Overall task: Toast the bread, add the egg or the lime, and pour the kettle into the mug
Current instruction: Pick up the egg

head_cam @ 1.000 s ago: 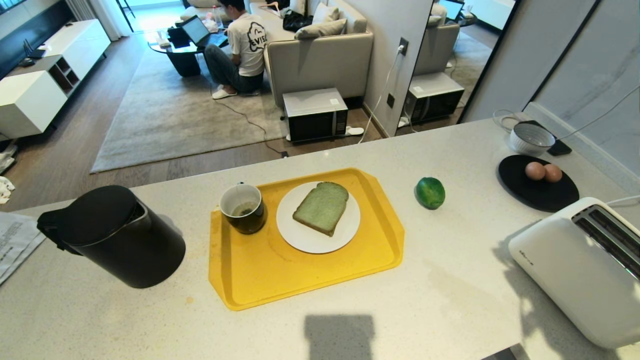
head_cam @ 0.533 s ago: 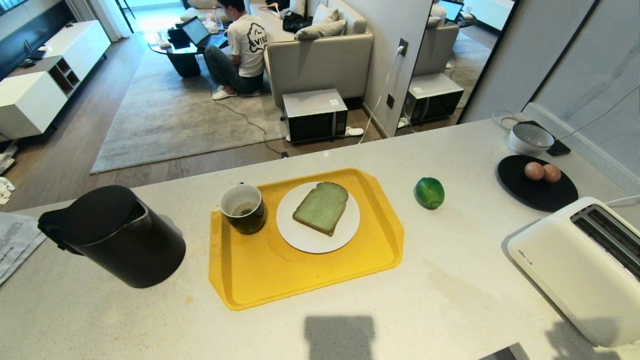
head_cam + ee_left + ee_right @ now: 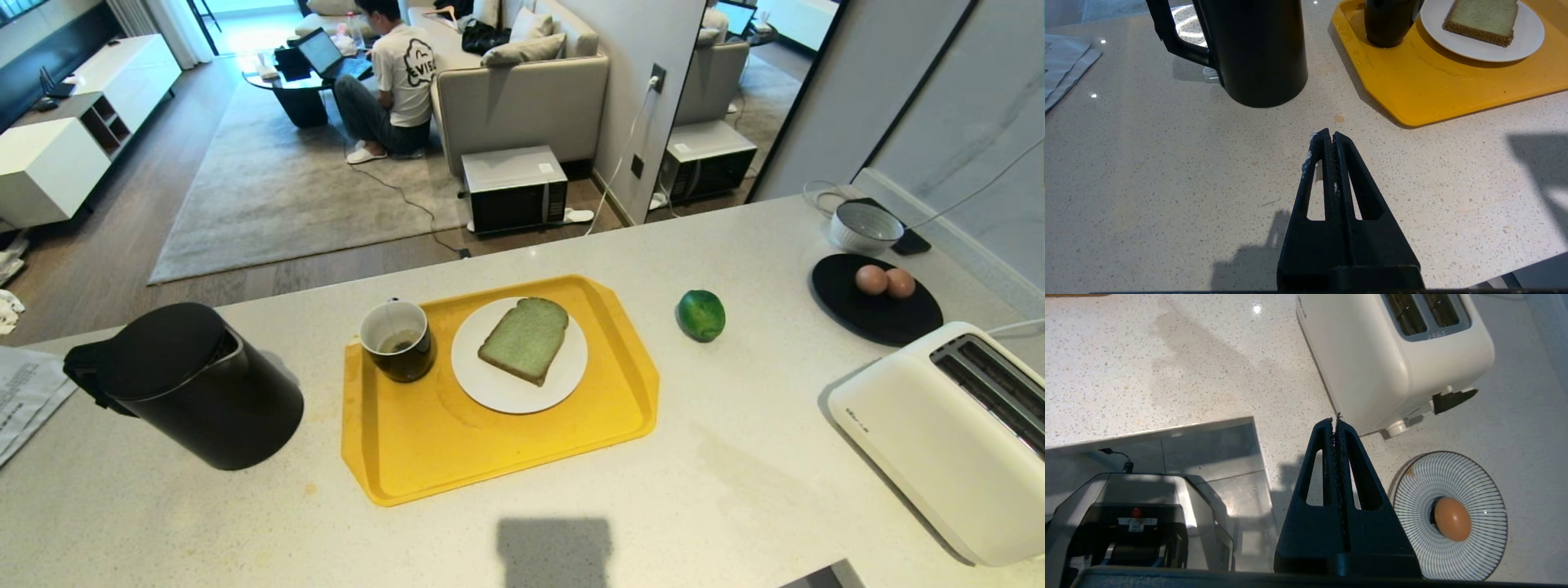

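Note:
The bread (image 3: 524, 337) lies on a white plate (image 3: 490, 396) on the yellow tray (image 3: 457, 457), beside the black mug (image 3: 397, 339). Left of the tray stands the black kettle (image 3: 184, 384). The lime (image 3: 701, 314) rests on the counter right of the tray. Two eggs (image 3: 872, 279) sit on a black plate (image 3: 882, 322). No gripper shows in the head view. My left gripper (image 3: 1331, 134) hovers shut and empty over bare counter short of the kettle (image 3: 1253, 49). My right gripper (image 3: 1336, 422) is shut and empty near the toaster's (image 3: 1392, 347) end, beside another egg (image 3: 1451, 518) in a striped dish (image 3: 1474, 486).
The white toaster (image 3: 947, 433) stands at the near right with its slots up. A grey bowl (image 3: 865, 226) and cables lie at the far right. Papers (image 3: 24, 396) sit at the left edge. A person sits on the floor beyond the counter. The counter's edge (image 3: 1167, 430) lies below my right gripper.
An arm's shadow beside the toaster slid toward the near edge and has left the head view. The things on the counter have not moved.

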Available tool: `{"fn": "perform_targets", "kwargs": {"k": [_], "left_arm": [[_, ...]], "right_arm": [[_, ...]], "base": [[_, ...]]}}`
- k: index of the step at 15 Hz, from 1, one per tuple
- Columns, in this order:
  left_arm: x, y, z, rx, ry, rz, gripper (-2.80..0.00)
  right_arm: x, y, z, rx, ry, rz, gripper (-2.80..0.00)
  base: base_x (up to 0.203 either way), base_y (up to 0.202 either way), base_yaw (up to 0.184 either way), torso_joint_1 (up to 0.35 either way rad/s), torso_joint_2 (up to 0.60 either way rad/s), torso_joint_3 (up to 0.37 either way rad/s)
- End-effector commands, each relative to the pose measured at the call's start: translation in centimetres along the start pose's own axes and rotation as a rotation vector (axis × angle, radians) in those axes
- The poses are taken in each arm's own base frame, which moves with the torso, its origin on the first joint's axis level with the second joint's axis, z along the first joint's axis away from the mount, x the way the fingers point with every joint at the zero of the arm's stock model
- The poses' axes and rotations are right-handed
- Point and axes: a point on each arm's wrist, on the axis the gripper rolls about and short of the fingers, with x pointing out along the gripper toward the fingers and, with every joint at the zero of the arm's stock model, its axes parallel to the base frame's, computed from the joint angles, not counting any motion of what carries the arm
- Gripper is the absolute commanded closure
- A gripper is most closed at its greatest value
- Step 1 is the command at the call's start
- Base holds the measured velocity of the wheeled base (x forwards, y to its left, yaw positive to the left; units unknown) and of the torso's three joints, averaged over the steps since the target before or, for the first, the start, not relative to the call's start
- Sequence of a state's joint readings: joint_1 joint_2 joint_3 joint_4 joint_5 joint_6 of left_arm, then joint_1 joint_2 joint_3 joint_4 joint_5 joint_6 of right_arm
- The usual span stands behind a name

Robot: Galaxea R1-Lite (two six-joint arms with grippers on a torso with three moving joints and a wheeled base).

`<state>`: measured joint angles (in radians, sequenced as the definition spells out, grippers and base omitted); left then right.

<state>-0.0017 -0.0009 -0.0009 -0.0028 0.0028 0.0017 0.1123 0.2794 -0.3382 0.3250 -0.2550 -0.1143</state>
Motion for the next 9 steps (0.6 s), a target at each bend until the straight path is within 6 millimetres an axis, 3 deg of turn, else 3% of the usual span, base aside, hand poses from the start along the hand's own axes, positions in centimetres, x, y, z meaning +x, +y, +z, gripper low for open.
{"fn": "perform_targets", "kwargs": {"k": [1,5,9], "left_arm": [[0.0,0.0,0.0,0.0,0.001,0.0,0.0],[0.0,0.0,0.0,0.0,0.0,0.0,0.0],[0.0,0.0,0.0,0.0,0.0,0.0,0.0]], "right_arm": [[0.7,0.5,-1.3,0.009,0.012,-0.001,0.0],[2.0,1.6,-4.6,0.027,-0.042,0.047,0.0],[1.6,2.0,-5.9,0.013,-0.232,0.141,0.0]], "base": [[0.0,0.0,0.0,0.0,0.0,0.0],[0.0,0.0,0.0,0.0,0.0,0.0],[0.0,0.0,0.0,0.0,0.0,0.0]]}}
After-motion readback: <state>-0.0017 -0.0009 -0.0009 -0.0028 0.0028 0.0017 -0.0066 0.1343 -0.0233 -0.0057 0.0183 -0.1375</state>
